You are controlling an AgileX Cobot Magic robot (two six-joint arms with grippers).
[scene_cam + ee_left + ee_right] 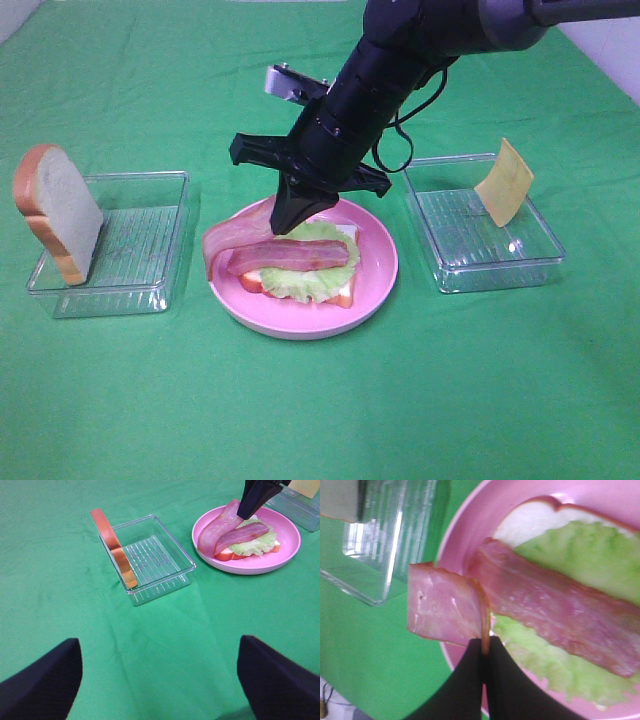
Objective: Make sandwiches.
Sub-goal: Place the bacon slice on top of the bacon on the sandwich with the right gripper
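Observation:
On the pink plate [385, 270] lies a sandwich base: a white bread slice [535, 520], green lettuce [312, 285] and a bacon strip [290, 257] flat on top. A second bacon strip [222, 240] hangs over the plate's left side, its end pinched in my right gripper [284, 226], which is shut on it [484, 647]. The held strip [442, 605] folds away from the fingertips and touches the lying strip [555, 615]. My left gripper [157, 647] stands open over bare cloth, well short of the plate [250, 567], holding nothing.
A clear tray [130, 250] left of the plate has a bread slice [55, 210] standing on edge at its outer end. Another clear tray [490, 235] on the right holds an upright yellow cheese square [503, 180]. Green cloth covers the table.

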